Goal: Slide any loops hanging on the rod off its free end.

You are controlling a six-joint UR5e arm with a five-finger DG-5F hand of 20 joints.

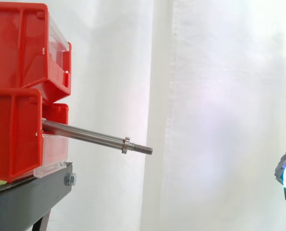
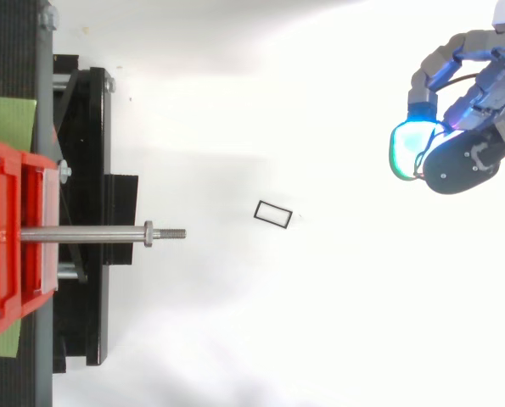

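Top view: rod (image 2: 91, 234) bare, small black loop (image 2: 273, 214) lying beyond its free end. Hand (image 2: 466, 161) well apart, fingers (image 2: 430, 75) curled, apparently empty. Likely risk: a needless pass bumps the rod's threaded tip.

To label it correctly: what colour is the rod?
The rod is plain silver-grey metal, best seen in the side view.

The black stand (image 1: 34, 192) carries red bins (image 1: 13, 134) and a green sheet (image 2: 6, 123).

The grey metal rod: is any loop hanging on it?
No, the grey metal rod is bare; a thin black rectangular loop lies beyond its tip.
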